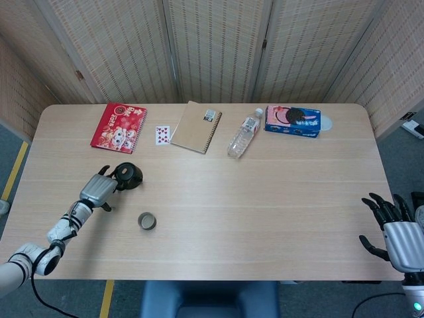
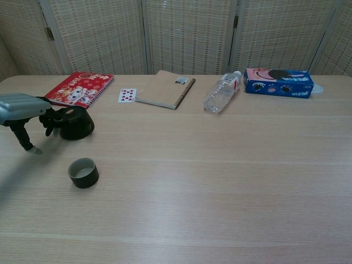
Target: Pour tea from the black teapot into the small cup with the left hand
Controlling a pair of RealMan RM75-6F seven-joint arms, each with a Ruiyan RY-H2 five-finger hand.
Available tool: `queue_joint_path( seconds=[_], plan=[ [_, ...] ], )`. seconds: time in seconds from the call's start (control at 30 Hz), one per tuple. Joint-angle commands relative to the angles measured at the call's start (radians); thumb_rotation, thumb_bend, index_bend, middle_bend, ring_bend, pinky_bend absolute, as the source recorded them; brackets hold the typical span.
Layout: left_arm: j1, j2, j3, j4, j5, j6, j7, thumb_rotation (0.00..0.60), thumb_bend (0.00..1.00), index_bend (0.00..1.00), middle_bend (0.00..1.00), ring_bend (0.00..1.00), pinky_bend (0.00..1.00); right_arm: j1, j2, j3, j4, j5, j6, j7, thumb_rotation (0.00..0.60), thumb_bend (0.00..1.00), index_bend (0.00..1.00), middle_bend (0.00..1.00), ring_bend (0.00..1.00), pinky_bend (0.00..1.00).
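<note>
The head view looks steeply down from high above the near edge, taking in the whole desk point(image 1: 265, 199). The chest view sits lower and nearer, facing the far screens point(image 2: 187, 33). Both share the desk's far half.

Small cup point(image 1: 147, 221) before teapot point(image 1: 128, 176) — seemingly apart.

A staged indoor test area was indicated: a pale wooden table point(image 1: 265, 192) was enclosed by woven folding screens point(image 1: 212, 46), yellow floor tape point(image 1: 14, 169) was laid alongside, and assorted household props were set out.
</note>
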Motion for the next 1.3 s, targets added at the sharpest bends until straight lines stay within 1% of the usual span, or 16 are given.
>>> queue_joint_path(
  seconds=[0.03, 0.17, 0.3, 0.4, 0.63, 0.93, 1.07, 1.3],
  plan=[
    [0.002, -0.008, 0.002, 0.013, 0.005, 0.0, -0.006, 0.6, 0.19, 0.49, 0.53, 0.41, 0.0, -0.001, 0.0, 0.001, -0.001, 0.001, 0.002, 0.0, 0.6, 0.28, 0.15, 0.15, 0.19, 0.02],
    [0.002, -0.019, 0.005, 0.031, 0.013, -0.003, -0.022, 0.6, 0.19, 0.54, 0.58, 0.44, 0.0, -0.003, 0.002, 0.001, -0.003, 0.002, 0.005, -0.003, 0.6, 0.28, 0.15, 0.15, 0.19, 0.02],
    [-0.001, -0.029, 0.005, 0.048, 0.019, -0.009, -0.038, 0.6, 0.19, 0.65, 0.66, 0.5, 0.0, -0.004, 0.003, 0.001, -0.007, 0.001, 0.006, -0.003, 0.6, 0.28, 0.15, 0.15, 0.19, 0.02],
    [-0.005, -0.037, 0.003, 0.064, 0.021, -0.017, -0.05, 0.6, 0.19, 0.71, 0.73, 0.56, 0.0, -0.005, 0.006, 0.0, -0.01, -0.001, 0.007, 0.003, 0.6, 0.28, 0.15, 0.15, 0.19, 0.02],
    [-0.006, -0.057, -0.001, 0.1, 0.04, 0.005, -0.085, 0.6, 0.19, 0.81, 0.84, 0.65, 0.0, -0.005, 0.008, 0.0, -0.01, -0.002, 0.008, 0.009, 0.6, 0.28, 0.15, 0.15, 0.19, 0.02],
    [-0.015, -0.076, -0.007, 0.128, 0.069, 0.035, -0.136, 0.6, 0.19, 0.95, 0.98, 0.8, 0.0, -0.004, 0.006, 0.001, -0.002, 0.0, 0.005, 0.026, 0.6, 0.28, 0.15, 0.15, 0.19, 0.02],
    [-0.023, -0.079, -0.016, 0.13, 0.061, 0.026, -0.141, 0.6, 0.19, 0.99, 1.0, 0.85, 0.0, -0.004, 0.006, 0.002, 0.005, 0.003, 0.004, 0.033, 0.6, 0.28, 0.15, 0.15, 0.19, 0.02],
    [-0.03, -0.082, -0.035, 0.138, 0.044, 0.022, -0.147, 0.6, 0.17, 1.0, 1.0, 0.89, 0.0, -0.005, 0.0, 0.003, 0.018, 0.007, 0.004, 0.047, 0.6, 0.28, 0.15, 0.15, 0.19, 0.02]
  ],
)
